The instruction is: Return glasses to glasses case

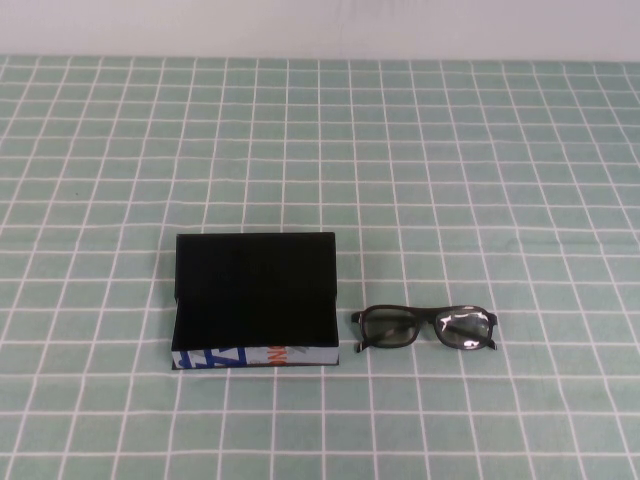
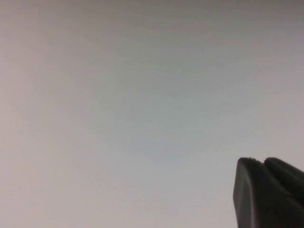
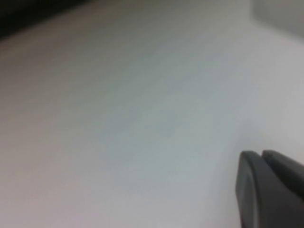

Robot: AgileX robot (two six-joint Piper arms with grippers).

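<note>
The glasses are showing as a black, thick-rimmed pair with clear rectangular lenses, one lens catching a pale glare. They are lying on the worktop just beside the glasses case, on its right and apart from it, near the robot's edge. Their long axis is running left to right across the high view, parallel to the case's front edge.

The glasses case is sitting open, a black box with its flap lid standing up at the back, dark lining showing, and a white front edge printed in blue and orange.

A green cloth with a white grid is covering the worktop, and a plain pale wall is rising behind it.

The left gripper and the right gripper are each showing only as a dark tip against a blank pale surface in their own wrist views; their jaws are together, holding nothing.
</note>
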